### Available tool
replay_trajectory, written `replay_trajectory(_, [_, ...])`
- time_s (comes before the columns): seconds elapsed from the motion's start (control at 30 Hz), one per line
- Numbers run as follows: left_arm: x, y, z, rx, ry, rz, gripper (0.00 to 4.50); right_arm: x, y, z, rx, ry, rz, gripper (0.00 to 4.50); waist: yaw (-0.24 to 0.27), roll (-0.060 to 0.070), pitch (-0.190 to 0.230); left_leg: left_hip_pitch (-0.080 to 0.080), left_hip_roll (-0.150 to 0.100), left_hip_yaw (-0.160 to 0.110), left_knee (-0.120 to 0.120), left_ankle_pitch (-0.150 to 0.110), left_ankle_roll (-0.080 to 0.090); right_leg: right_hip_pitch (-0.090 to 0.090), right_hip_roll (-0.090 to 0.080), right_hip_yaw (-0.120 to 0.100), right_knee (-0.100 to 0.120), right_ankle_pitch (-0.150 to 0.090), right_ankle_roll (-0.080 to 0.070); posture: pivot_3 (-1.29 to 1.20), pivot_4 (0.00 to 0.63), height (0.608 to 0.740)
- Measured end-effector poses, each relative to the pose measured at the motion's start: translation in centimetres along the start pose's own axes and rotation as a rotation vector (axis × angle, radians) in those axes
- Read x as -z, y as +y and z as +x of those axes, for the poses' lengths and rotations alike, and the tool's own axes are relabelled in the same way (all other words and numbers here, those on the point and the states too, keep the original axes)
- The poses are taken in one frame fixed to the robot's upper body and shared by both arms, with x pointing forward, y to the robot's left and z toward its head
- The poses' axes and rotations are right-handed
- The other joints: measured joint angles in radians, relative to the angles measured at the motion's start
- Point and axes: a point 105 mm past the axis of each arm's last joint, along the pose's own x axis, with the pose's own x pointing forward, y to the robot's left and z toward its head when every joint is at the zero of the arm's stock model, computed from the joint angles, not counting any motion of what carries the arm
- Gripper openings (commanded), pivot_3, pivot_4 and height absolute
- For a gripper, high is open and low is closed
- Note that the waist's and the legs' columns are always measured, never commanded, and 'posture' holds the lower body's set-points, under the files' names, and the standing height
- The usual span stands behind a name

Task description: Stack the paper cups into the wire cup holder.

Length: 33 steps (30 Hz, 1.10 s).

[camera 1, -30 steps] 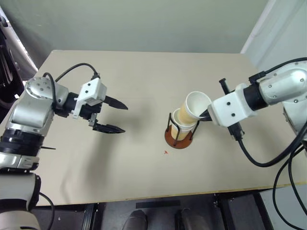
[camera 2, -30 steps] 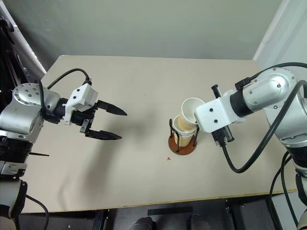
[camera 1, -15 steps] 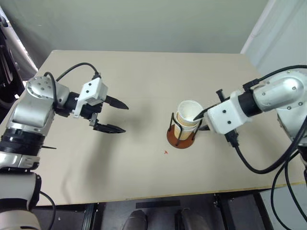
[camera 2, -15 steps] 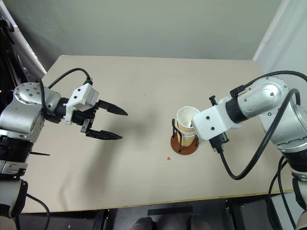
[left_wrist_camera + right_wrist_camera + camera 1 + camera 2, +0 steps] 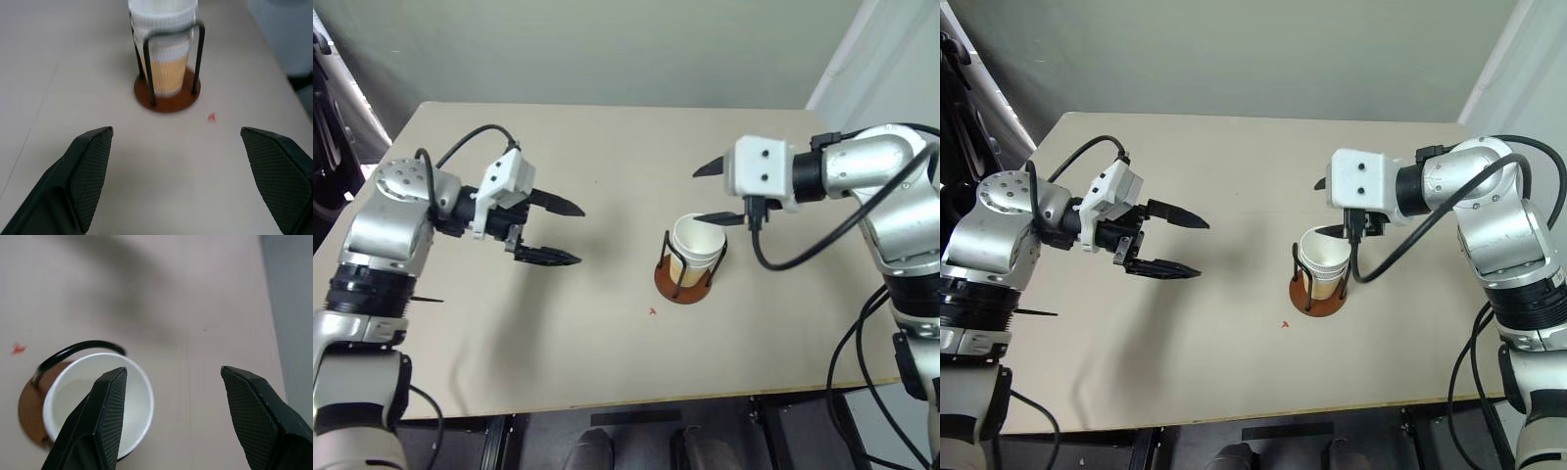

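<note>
cups: tan ribbed paper cups with white rims [image 5: 697, 247], nested one in another, standing upright inside the holder near the table's middle; exact count of the nest hard to tell from above, top rim level
holder: wire cup holder, round reddish-brown disc base with thin black wire loops [image 5: 682, 277], loops rising around the stack on all sides; the left wrist view shows the stack seated down to the base [image 5: 167, 93]
right gripper: black two-finger right gripper [image 5: 712, 193] part open, empty, hovering just above and beside the top cup's rim, one finger over the cup mouth in the right wrist view, touching nothing that I can see
left gripper: black two-finger left gripper [image 5: 553, 232] spread wide, empty, well apart from the holder, pointing toward it across bare table
table: pale beige tabletop [image 5: 607, 157], small red mark [image 5: 652, 312] near the holder's base
step in hand: judged as release and clear-off after the last cup
how to do it well: lift the right fingers straight up and away, keeping the near finger off the rim so the stack is not tipped against the wires; no sideways sweep until clear of the loops
</note>
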Motion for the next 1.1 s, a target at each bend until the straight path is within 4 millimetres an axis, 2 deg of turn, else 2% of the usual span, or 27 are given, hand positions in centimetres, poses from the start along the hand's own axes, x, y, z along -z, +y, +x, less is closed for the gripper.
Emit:
replay_trajectory(0.1, [-1.0, 0.4, 1.0, -0.054, -0.139, -0.079, 4.50, 2.2, -1.0, 0.0, 0.091, -0.022, 0.197, 3.05, 0.001, 0.000, 0.000, 0.000, 0.000, 0.000, 0.001, 0.000, 0.000, 0.000, 0.000, 0.000, 0.000, 0.000, 0.001, 0.00, 0.150, 0.740])
replay_trajectory(0.23, [-2.0, 1.7, 1.0, -0.183, -0.277, -0.160, 4.50, 4.6, -2.9, -0.6, 0.255, -0.044, 0.397, 3.05, 0.002, 0.000, 0.000, 0.001, 0.000, 0.001, 0.001, 0.001, 0.000, 0.000, 0.000, 0.000, 0.001, 0.001, 0.001, 0.00, 0.150, 0.740])
replay_trajectory(0.4, [-1.3, 2.9, 1.6, -0.343, -0.344, -0.246, 4.50, 8.3, -5.0, -1.4, 0.497, -0.041, 0.610, 3.05, 0.004, 0.001, 0.000, 0.001, 0.000, 0.002, 0.001, 0.001, 0.000, 0.000, 0.000, -0.001, 0.001, 0.001, 0.001, 0.00, 0.150, 0.740])
replay_trajectory(0.5, [-0.6, 3.5, 1.7, -0.450, -0.349, -0.267, 4.50, 10.3, -5.8, -2.0, 0.649, -0.029, 0.667, 3.05, 0.006, 0.001, -0.001, 0.002, 0.000, 0.002, 0.001, 0.001, -0.001, 0.000, 0.001, -0.001, 0.001, 0.001, 0.001, 0.00, 0.150, 0.740])
replay_trajectory(0.63, [0.9, 4.3, 1.9, -0.595, -0.326, -0.286, 4.50, 13.6, -5.5, -2.8, 0.809, 0.017, 0.771, 3.05, 0.008, 0.001, -0.001, 0.002, 0.000, 0.002, 0.001, 0.001, -0.001, 0.000, 0.001, -0.001, 0.001, 0.001, 0.001, 0.00, 0.150, 0.740])
replay_trajectory(0.73, [1.3, 5.3, 0.9, -0.714, -0.323, -0.280, 4.50, 15.9, -4.6, -3.3, 0.895, 0.076, 0.843, 3.05, 0.012, 0.001, -0.001, 0.002, 0.000, 0.003, 0.001, 0.001, -0.001, 0.000, 0.001, -0.001, 0.001, 0.001, 0.002, 0.00, 0.150, 0.740])
replay_trajectory(0.97, [1.8, 6.3, 0.5, -0.839, -0.360, -0.315, 4.50, 17.7, -3.4, -3.4, 0.989, 0.094, 0.998, 3.05, 0.013, 0.002, -0.001, 0.002, 0.000, 0.004, 0.001, 0.001, -0.001, 0.000, 0.001, -0.001, 0.002, 0.001, 0.001, 0.00, 0.150, 0.740])
replay_trajectory(1.1, [2.0, 6.7, 0.6, -0.887, -0.373, -0.326, 4.50, 17.7, -2.9, -3.2, 1.011, 0.088, 1.028, 3.05, 0.014, 0.002, -0.001, 0.002, -0.001, 0.004, 0.001, 0.001, -0.001, 0.000, 0.001, -0.002, 0.002, 0.001, 0.001, 0.00, 0.150, 0.740])
